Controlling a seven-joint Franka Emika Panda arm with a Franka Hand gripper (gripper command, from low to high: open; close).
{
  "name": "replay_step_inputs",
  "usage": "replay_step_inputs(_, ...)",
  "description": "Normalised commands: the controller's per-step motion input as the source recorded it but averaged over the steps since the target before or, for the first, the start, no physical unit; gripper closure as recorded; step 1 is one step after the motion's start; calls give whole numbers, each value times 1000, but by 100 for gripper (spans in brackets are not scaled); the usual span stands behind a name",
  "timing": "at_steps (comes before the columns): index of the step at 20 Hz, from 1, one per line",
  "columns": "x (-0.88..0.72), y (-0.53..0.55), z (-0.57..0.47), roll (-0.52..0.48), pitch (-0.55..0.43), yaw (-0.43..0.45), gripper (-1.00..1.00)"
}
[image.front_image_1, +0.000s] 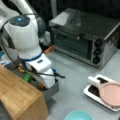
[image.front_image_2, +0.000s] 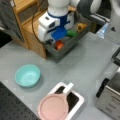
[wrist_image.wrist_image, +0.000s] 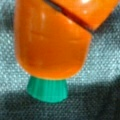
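The gripper's fingertips are hidden in both front views, sunk into the grey bin behind the arm's white wrist, so how its jaws stand cannot be told. In the wrist view a toy carrot fills the picture, cut off at the top and right edges, with no finger in sight. The pink plate and the teal bowl run off a front view's right and bottom edges.
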Motion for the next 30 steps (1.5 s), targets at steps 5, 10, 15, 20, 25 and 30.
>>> replay_step_inputs(5, 55, 42, 247, 149, -20, -206, -100)
replay_step_inputs(10, 17, 162, 335, 81, 53, -239, -100)
replay_step_inputs(15, 76, 116, 253, 95, 84, -309, -100)
replay_step_inputs(20, 95, 47, 325, 107, -15, -639, -100)
replay_step_inputs(25, 38, 86, 254, -3, -61, -751, -100)
replay_step_inputs(30, 46, 106, 40, -13, -14, -553, -100)
